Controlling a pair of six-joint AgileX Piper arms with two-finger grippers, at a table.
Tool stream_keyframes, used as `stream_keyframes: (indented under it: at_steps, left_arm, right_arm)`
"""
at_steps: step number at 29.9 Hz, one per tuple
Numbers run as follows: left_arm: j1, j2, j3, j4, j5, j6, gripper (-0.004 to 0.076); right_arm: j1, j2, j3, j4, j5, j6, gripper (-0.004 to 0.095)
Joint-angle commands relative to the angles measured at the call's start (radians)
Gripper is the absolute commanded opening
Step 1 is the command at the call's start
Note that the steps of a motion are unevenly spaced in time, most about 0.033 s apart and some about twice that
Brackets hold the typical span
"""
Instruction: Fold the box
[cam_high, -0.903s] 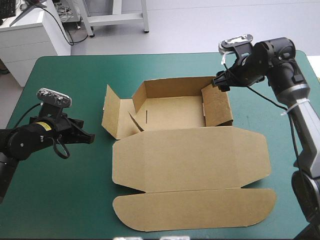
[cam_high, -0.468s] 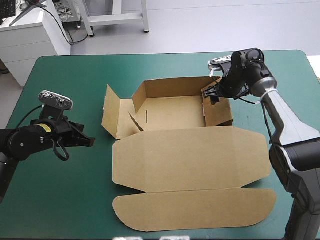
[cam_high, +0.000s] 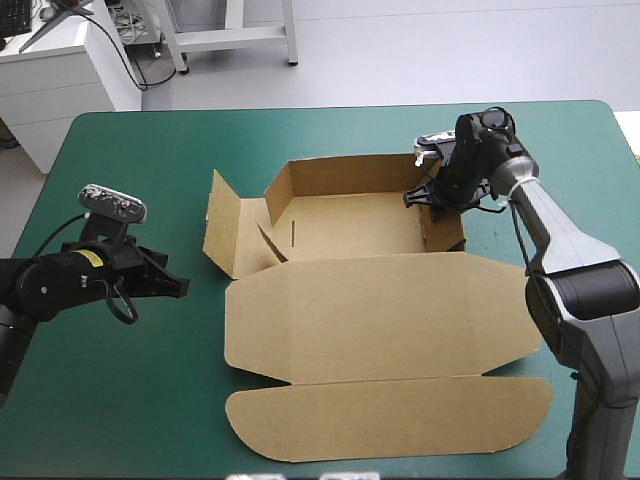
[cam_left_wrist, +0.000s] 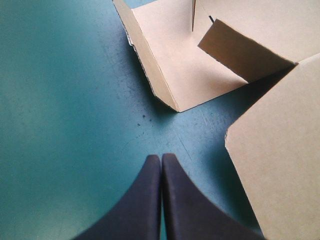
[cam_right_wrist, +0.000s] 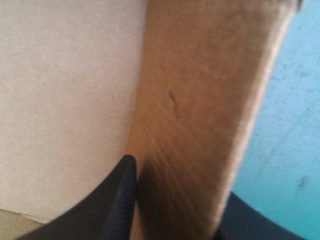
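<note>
The brown box (cam_high: 380, 320) lies mid-table as an open tray, its lid and front flap flat toward the near edge. Its back wall (cam_high: 345, 175) is raised and its left flap (cam_high: 222, 225) is splayed outward. My right gripper (cam_high: 428, 196) is at the top of the right wall (cam_high: 445, 228). In the right wrist view that wall (cam_right_wrist: 200, 100) runs between the gripper's (cam_right_wrist: 180, 185) fingers (cam_right_wrist: 120, 200), which are closing on it. My left gripper (cam_high: 180, 287) rests shut over the cover, left of the box. In the left wrist view its tip (cam_left_wrist: 161, 159) points at the left flap (cam_left_wrist: 170, 65).
Teal-green cover (cam_high: 120, 400) stretches from the left gripper to the near and left edges. A strip of cover (cam_high: 590, 200) lies between the box and the right edge. A white cabinet (cam_high: 60, 70) stands beyond the far left corner.
My right gripper has come down from above the far right corner onto the right wall and is closing on it. The wall's inner face now shows narrower. The left gripper has barely shifted.
</note>
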Motion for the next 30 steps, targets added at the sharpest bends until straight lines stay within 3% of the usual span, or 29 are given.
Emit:
stream_keyframes:
  at_steps: [1,3,13,20,30]
  left_arm:
    - [-0.001,-0.019,-0.028,-0.023,-0.043,-0.007,-0.0009]
    - [-0.001,-0.019,-0.028,-0.023,-0.043,-0.007,-0.0009]
    - [-0.001,-0.019,-0.028,-0.023,-0.043,-0.007,-0.0009]
    - [-0.001,-0.019,-0.028,0.022,-0.043,-0.007,-0.0009]
    - [-0.001,-0.019,-0.028,0.034,-0.043,-0.007,-0.0009]
  right_arm:
    - [-0.006,-0.057,-0.034,0.000,0.012,-0.007,0.0077]
    - [-0.006,-0.064,-0.034,-0.003,0.012,-0.012,-0.0016]
    - [-0.016,-0.173,-0.099,-0.005,0.012,-0.076,-0.0019]
    - [-0.113,-0.350,-0.101,0.010,0.012,-0.136,-0.0019]
    - [-0.385,-0.549,-0.101,0.272,0.012,-0.286,-0.0019]
